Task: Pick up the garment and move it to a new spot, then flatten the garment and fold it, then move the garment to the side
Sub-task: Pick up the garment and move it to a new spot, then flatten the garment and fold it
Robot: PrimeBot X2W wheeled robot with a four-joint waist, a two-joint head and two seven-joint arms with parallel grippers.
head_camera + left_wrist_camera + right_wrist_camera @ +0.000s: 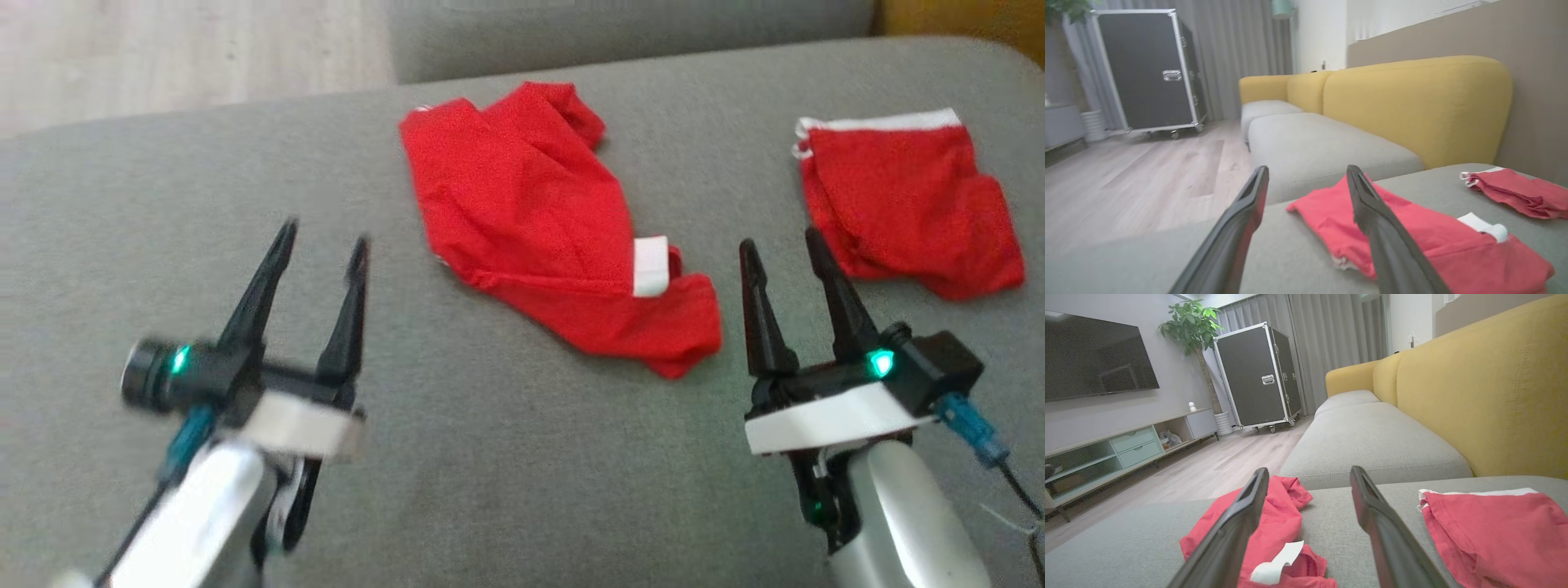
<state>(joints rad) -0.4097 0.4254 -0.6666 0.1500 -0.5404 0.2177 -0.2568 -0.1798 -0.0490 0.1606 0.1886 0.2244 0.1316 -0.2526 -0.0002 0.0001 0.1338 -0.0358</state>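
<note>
Left tool (325,234) sits nearest, low left in the head view, slightly blurred, jaws spread wide with nothing between them. Right tool (780,239) is low right and sharp, jaws also apart and empty. Both hang over the grey sofa seat (506,457); as far as we can tell, neither touches cloth.

Going outward, the red garment (531,220) lies mid-seat, ahead of the tips and between the two tools. It is rumpled, with one layer lapped over another and a white label (651,265) turned out at its near right side. The left wrist view has it ahead and to the right of the fingers, the right wrist view ahead and to the left.

A second red garment (906,204) lies at the far right, well apart from the first. It is more compact, with a white band along its far edge, and its near left corner is close to the right tool's tips. Beyond are the yellow backrest (1412,106) and the wooden floor (163,57).

We take the middle piece as the task's thing, since the tools frame it, though we are not certain. We judge it placed at its spot but not yet flat, so flattening is the step in hand. The next move calls for the right tool to drop onto the near edge by the white label and pinch it, while the left stays open. The lapped flap needs opening first.
</note>
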